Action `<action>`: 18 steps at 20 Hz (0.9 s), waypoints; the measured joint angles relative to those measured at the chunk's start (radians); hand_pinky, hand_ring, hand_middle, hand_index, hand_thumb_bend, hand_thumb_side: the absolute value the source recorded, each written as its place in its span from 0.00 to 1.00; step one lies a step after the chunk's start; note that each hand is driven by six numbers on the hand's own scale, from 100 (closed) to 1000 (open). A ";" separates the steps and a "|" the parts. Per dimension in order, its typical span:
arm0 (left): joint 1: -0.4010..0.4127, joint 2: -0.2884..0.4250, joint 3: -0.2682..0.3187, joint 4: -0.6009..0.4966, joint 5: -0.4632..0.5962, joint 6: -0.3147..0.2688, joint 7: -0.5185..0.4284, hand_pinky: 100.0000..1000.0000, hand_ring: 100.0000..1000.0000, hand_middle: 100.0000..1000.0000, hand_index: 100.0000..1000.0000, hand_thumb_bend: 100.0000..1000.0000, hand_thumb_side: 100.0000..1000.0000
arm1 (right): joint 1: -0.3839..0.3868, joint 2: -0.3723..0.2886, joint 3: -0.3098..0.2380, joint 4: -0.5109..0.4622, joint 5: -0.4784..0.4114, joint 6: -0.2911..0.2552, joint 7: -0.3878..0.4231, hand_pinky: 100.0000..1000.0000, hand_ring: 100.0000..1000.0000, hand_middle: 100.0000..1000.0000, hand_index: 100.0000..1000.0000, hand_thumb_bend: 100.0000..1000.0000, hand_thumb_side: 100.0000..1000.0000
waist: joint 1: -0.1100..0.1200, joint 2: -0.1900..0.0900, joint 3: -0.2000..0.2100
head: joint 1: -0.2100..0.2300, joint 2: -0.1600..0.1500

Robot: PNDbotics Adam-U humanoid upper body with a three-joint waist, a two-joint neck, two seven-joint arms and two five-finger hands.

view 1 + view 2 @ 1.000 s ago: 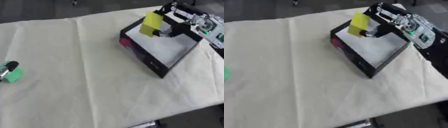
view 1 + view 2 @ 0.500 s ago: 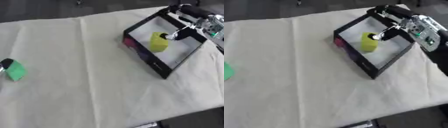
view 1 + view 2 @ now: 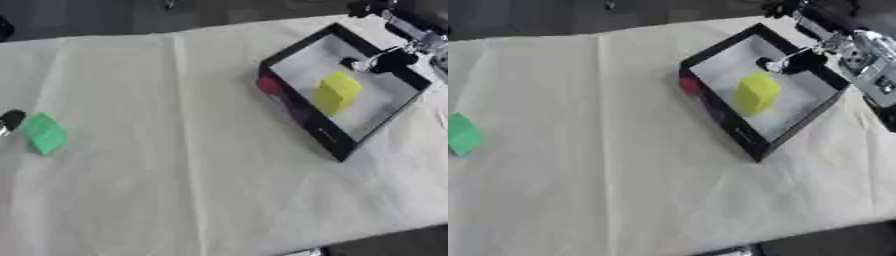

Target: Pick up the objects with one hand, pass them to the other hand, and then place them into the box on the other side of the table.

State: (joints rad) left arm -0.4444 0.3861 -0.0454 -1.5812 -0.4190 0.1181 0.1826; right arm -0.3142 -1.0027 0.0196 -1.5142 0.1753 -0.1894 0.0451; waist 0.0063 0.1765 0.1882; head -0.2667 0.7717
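Cream cloth-covered table (image 3: 175, 165) fills the near frame. At the left edge lies a green block (image 3: 43, 133), a dark bit of the left hand (image 3: 10, 120) just beside it, fingers impossible to read. Upper right, a yellow block (image 3: 756, 93) sits inside the black-walled, white-floored box (image 3: 719, 115). Above the box's far rim the right hand (image 3: 798, 61) hovers, holding nothing, fingers too blurred to judge
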 measured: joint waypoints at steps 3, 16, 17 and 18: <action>-0.047 0.082 0.013 0.009 0.014 0.037 -0.047 0.86 0.78 0.65 0.81 0.73 0.38 | 0.000 0.001 -0.022 -0.039 -0.207 0.047 0.036 0.98 0.84 0.87 1.00 0.00 0.06 | 0.016 0.000 0.006 | 0.041 0.000; -0.279 0.339 -0.095 0.246 0.145 0.126 -0.528 0.91 0.83 0.71 0.83 0.85 0.37 | -0.050 0.005 -0.064 -0.163 -0.555 0.125 0.134 0.97 0.83 0.89 1.00 0.00 0.12 | 0.027 -0.002 0.008 | 0.145 0.000; -0.312 0.343 -0.115 0.273 0.139 0.134 -0.578 0.92 0.84 0.72 0.84 0.85 0.37 | -0.054 0.005 -0.063 -0.163 -0.559 0.128 0.135 0.97 0.83 0.88 1.00 0.00 0.12 | 0.028 -0.002 0.006 | 0.149 0.000; -0.338 0.345 -0.133 0.300 0.128 0.138 -0.628 0.92 0.85 0.73 0.84 0.86 0.37 | -0.057 0.006 -0.063 -0.164 -0.560 0.131 0.137 0.97 0.83 0.88 1.00 0.00 0.12 | 0.029 -0.002 0.003 | 0.153 0.000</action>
State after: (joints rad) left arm -0.7829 0.7311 -0.1787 -1.2811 -0.2912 0.2566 -0.4449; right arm -0.3715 -0.9970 -0.0429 -1.6777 -0.3844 -0.0587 0.1820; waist 0.0355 0.1745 0.1915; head -0.1134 0.7717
